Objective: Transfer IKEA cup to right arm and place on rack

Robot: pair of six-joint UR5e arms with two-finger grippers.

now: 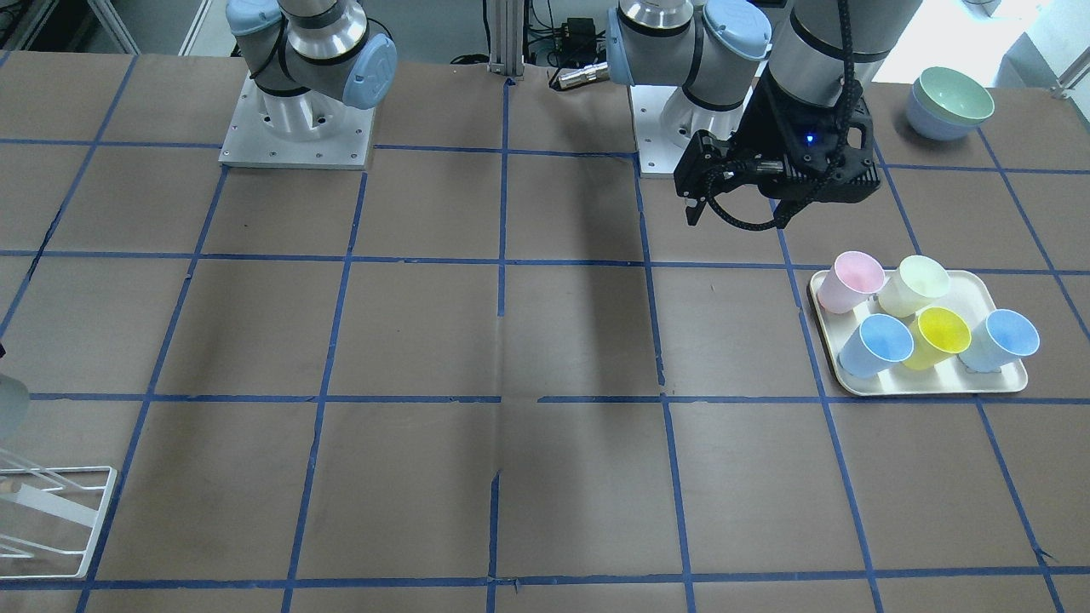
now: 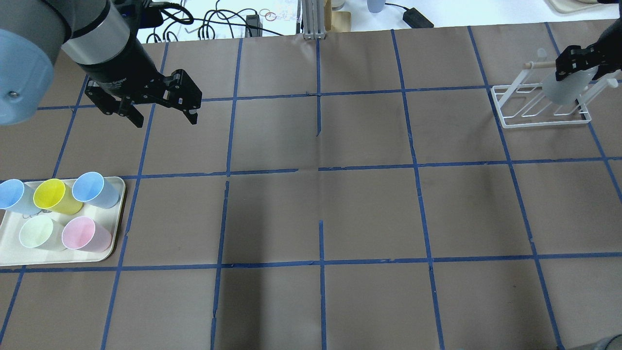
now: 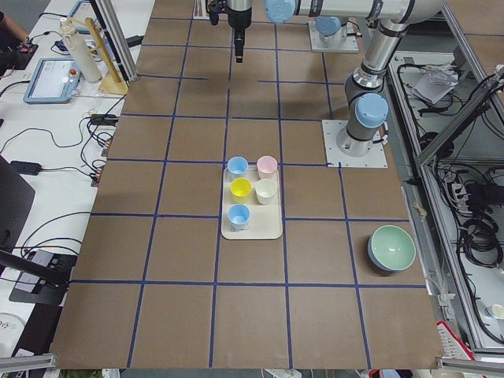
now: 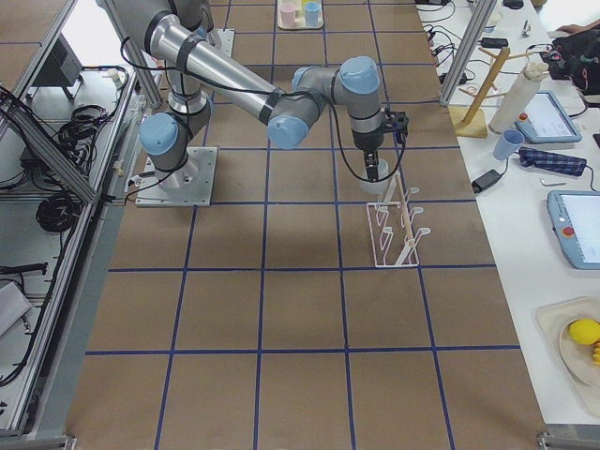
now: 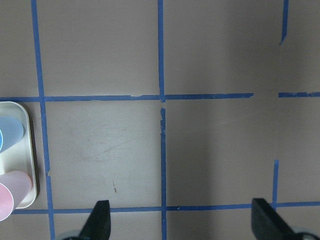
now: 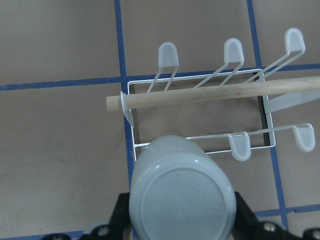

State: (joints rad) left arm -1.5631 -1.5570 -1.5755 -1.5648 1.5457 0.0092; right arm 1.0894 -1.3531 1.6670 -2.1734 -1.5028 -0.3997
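Clasping the IKEA cup [image 6: 182, 200], right pincer [image 6: 182, 217] holds it inverted, mouth toward the rack [image 6: 200, 145].

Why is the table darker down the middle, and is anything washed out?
Front-facing view: a soft dark shadow band runs down the middle of the table, probably cast from overhead; the top right corner is blown out white. Overhead view: the same soft-edged shading. Right wrist view: the IKEA cup looms large, close to the lens, over the rack.

Left tool [image 2: 165, 119] spread wide, right tool [image 6: 181, 216] clamped
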